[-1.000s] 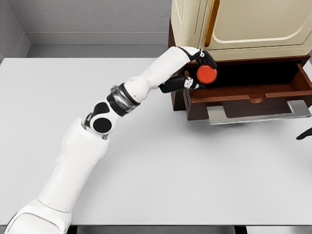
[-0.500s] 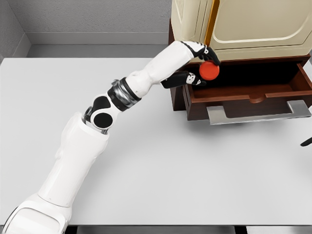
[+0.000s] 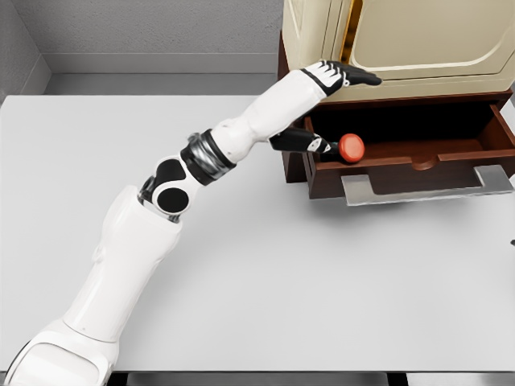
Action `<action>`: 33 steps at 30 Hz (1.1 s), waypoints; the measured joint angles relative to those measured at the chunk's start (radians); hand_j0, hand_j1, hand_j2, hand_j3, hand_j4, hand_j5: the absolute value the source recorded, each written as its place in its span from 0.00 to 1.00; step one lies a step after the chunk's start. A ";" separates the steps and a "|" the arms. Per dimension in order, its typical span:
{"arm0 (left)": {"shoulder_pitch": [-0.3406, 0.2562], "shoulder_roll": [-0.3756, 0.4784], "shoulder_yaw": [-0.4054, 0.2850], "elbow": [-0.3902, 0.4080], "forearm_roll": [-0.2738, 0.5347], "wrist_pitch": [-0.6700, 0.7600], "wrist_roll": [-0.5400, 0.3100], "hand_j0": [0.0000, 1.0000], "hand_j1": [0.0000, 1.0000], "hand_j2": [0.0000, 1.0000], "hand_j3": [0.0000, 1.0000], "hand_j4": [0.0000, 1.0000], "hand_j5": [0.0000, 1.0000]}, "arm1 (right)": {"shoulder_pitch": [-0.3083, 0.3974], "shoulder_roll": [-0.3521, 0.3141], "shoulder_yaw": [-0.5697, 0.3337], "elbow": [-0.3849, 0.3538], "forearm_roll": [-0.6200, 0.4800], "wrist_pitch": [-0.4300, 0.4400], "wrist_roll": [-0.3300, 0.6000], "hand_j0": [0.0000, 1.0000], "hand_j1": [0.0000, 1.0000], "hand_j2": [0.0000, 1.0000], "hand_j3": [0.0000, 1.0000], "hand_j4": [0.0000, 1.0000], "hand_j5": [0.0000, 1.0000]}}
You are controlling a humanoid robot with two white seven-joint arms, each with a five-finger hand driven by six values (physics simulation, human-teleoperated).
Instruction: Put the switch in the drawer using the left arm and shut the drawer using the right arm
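On the white table (image 3: 265, 265) I see the red switch (image 3: 351, 147) inside the open drawer (image 3: 418, 165), just below my left hand (image 3: 334, 104), whose fingers are spread apart and grip nothing, under the cream cabinet (image 3: 418, 40).

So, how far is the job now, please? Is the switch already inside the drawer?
Nearly. The left hand has its fingers spread, and the red switch sits low at the left end of the open drawer, by the thumb; whether it rests on the drawer floor cannot be told. Left: the left arm must withdraw, then the right arm, out of view, pushes the drawer shut by its metal handle.
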 measured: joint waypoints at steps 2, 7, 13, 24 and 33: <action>0.002 0.000 -0.003 -0.003 0.000 0.000 0.000 0.89 0.89 0.89 0.89 0.89 0.89 | 0.000 -0.031 0.025 0.000 0.001 0.000 0.000 0.74 0.74 0.74 0.74 0.74 0.74; -0.012 0.000 -0.027 -0.029 -0.001 0.000 0.000 0.90 0.90 0.90 0.90 0.90 0.90 | 0.000 -0.067 0.050 -0.002 0.001 0.000 0.000 0.74 0.74 0.74 0.74 0.74 0.74; -0.014 0.000 -0.041 -0.042 0.000 0.000 0.000 0.91 0.91 0.91 0.91 0.91 0.91 | -0.005 -0.100 0.079 -0.004 -0.003 0.000 0.000 0.74 0.74 0.74 0.74 0.74 0.74; -0.037 0.000 0.026 -0.041 0.006 0.008 0.000 1.00 1.00 1.00 1.00 1.00 1.00 | -0.006 -0.110 0.093 -0.004 -0.002 0.000 0.000 0.75 0.75 0.75 0.75 0.75 0.75; 0.060 0.000 0.039 -0.109 0.010 0.000 0.000 1.00 1.00 1.00 1.00 1.00 1.00 | -0.006 -0.110 0.107 -0.004 -0.002 0.000 0.000 0.75 0.75 0.75 0.75 0.75 0.75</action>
